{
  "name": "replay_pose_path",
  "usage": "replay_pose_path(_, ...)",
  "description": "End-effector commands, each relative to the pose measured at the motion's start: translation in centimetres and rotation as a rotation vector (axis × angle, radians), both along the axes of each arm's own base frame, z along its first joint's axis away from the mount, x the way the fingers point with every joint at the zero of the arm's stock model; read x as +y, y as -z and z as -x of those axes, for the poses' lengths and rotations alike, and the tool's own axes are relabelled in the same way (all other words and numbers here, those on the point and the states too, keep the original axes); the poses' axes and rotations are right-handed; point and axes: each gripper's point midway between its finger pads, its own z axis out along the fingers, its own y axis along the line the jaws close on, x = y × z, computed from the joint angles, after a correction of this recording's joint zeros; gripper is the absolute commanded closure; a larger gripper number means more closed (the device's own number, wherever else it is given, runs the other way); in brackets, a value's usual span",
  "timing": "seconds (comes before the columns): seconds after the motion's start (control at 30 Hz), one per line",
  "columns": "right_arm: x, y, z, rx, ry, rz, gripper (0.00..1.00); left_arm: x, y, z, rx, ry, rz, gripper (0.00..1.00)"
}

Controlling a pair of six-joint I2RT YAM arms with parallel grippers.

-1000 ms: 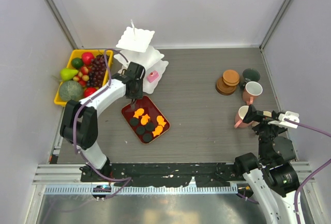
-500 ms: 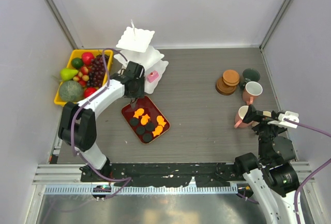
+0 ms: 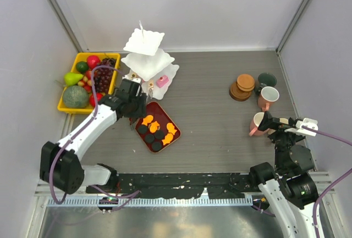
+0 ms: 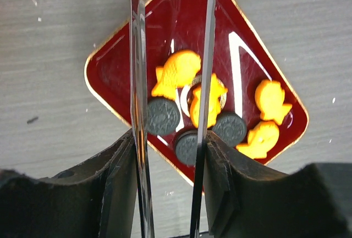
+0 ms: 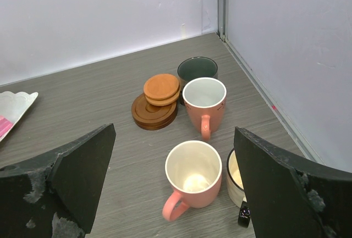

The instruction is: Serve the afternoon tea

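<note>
Bright, even overhead light, soft shadows; white glare streaks on the glossy red tray (image 4: 237, 67).

Four mugs (image 5: 193, 180), four orange pastries (image 4: 177, 73)

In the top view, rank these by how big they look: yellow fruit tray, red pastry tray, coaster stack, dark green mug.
Largest to smallest:
1. yellow fruit tray
2. red pastry tray
3. coaster stack
4. dark green mug
The mug looks only slightly smaller than the coasters, so the last two are close.
</note>
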Motion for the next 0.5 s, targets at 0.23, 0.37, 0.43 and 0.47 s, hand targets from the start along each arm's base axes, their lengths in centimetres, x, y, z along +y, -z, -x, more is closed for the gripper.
replay_pose_path(0.23, -0.2, -1.2, 0.1, -0.048, 0.007, -0.003, 0.05, 1.6, -0.9, 7.0, 0.051, 0.084, 0.023, 0.46)
replay_pose_path(0.37, -0.1, -1.2, 0.0, -0.044, 0.002, -0.003, 0.05, 1.3, -0.4, 8.3, 0.091, 0.116, 0.043, 0.42)
replay_pose_path(0.43, -0.1, -1.2, 0.1, -0.044, 0.005, -0.005, 0.05, 1.5, 0.2, 8.4, 0.105, 0.115, 0.028, 0.41)
replay_pose_path(0.47, -0.1, -1.2, 0.0, -0.042, 0.005, -0.003, 0.05, 1.6, 0.5, 8.4, 0.115, 0.114, 0.021, 0.41)
